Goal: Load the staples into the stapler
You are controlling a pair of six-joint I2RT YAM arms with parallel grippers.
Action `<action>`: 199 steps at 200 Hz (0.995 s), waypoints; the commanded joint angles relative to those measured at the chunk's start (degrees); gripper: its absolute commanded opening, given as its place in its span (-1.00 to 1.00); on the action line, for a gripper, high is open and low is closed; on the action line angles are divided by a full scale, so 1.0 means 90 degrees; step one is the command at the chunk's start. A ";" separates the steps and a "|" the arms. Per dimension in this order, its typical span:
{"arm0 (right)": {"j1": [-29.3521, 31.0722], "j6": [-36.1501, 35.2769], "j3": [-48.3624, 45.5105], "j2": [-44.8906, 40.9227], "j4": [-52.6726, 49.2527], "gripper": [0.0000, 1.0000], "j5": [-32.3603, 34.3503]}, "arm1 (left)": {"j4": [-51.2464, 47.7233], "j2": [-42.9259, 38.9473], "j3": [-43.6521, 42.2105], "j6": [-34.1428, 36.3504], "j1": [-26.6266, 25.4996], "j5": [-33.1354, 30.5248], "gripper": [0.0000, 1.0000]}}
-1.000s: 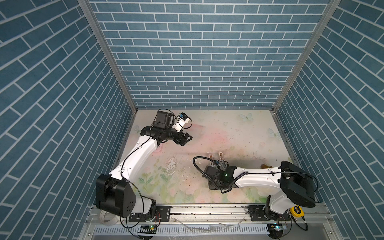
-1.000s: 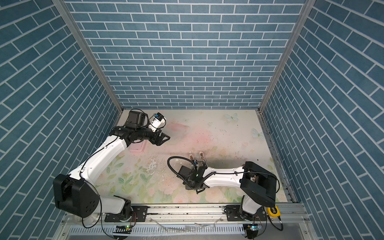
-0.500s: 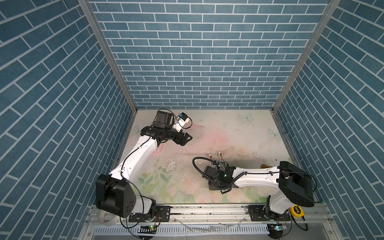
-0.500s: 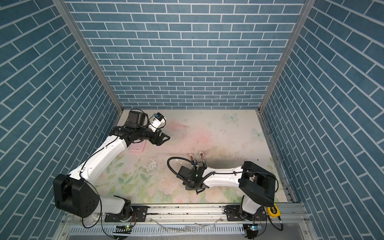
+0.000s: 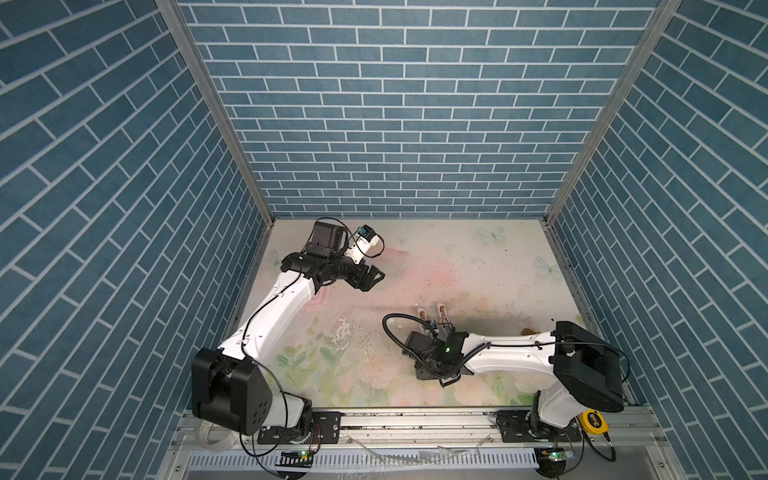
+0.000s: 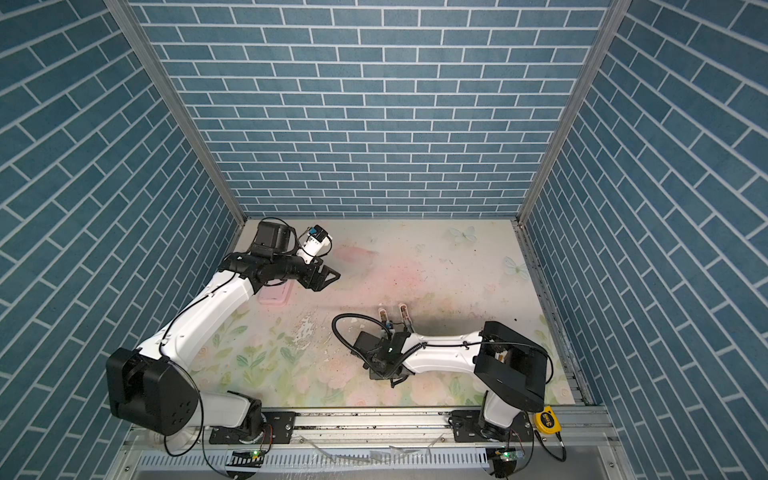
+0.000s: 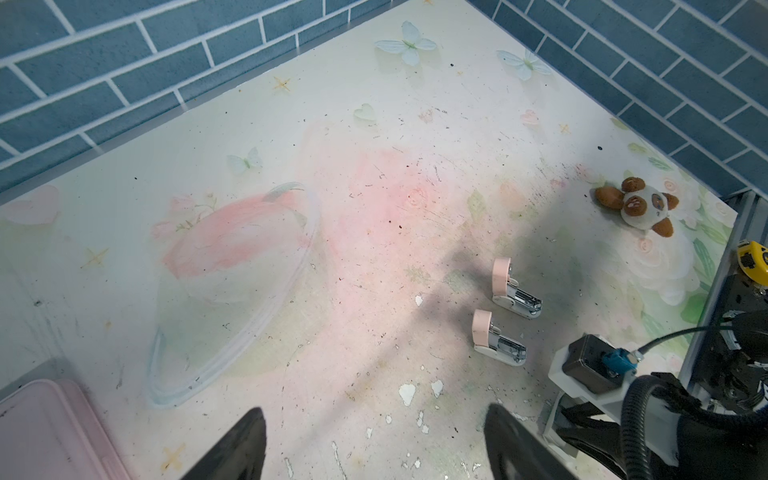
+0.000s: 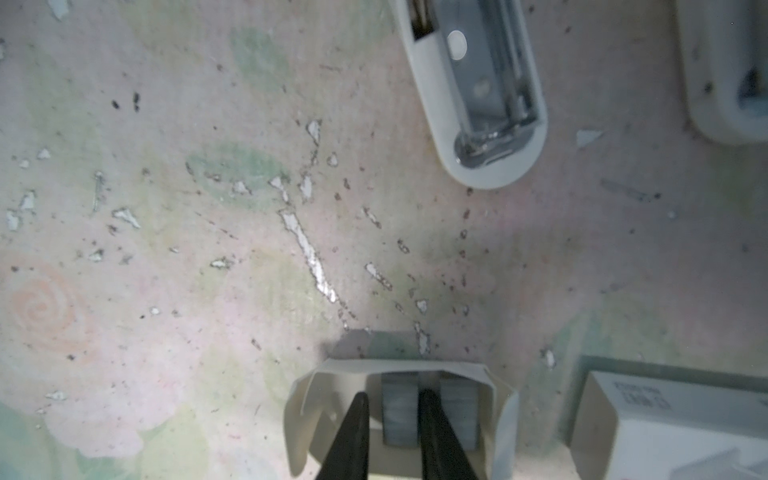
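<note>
Jaws of right gripper (image 8: pixel 395 395) narrowly parted astride staples (image 8: pixel 398 417) in card tray (image 8: pixel 399 365), pinch not discernible; left gripper (image 7: pixel 374 407) wide, empty. Squeeze squarely, lift level toward stapler (image 5: pixel 422 313) at 12 o'clock.

The left arm (image 5: pixel 282 307) is raised and bent, the left pincer (image 7: pixel 374 411) spread wide; the right pincer (image 8: pixel 393 395) points down, jaws narrowly parted.

A: What's on our scuffed, flowered table (image 5: pixel 436 257)?
B: We see two open pink staplers (image 7: pixel 515 297) near the middle, a card tray (image 8: pixel 399 366) and white box (image 8: pixel 673 415) nearer the front edge, a panda plush (image 7: pixel 640 205) by the right edge, a pink box (image 7: pixel 50 432) by the left.
</note>
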 commanded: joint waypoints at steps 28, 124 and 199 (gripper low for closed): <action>0.0008 0.0013 -0.0003 0.0173 -0.0223 -0.58 0.0133 | 0.0118 -0.0020 -0.0112 -0.0070 0.0011 0.0032 0.68; 0.0016 -0.0043 0.0031 0.0437 -0.0267 -0.63 0.0174 | 0.0121 -0.0025 -0.0155 -0.0034 0.0011 0.0021 0.68; 0.0018 -0.0095 0.0143 0.0630 -0.0339 -0.72 0.0232 | 0.0148 -0.0016 -0.0188 -0.0034 0.0011 0.0020 0.68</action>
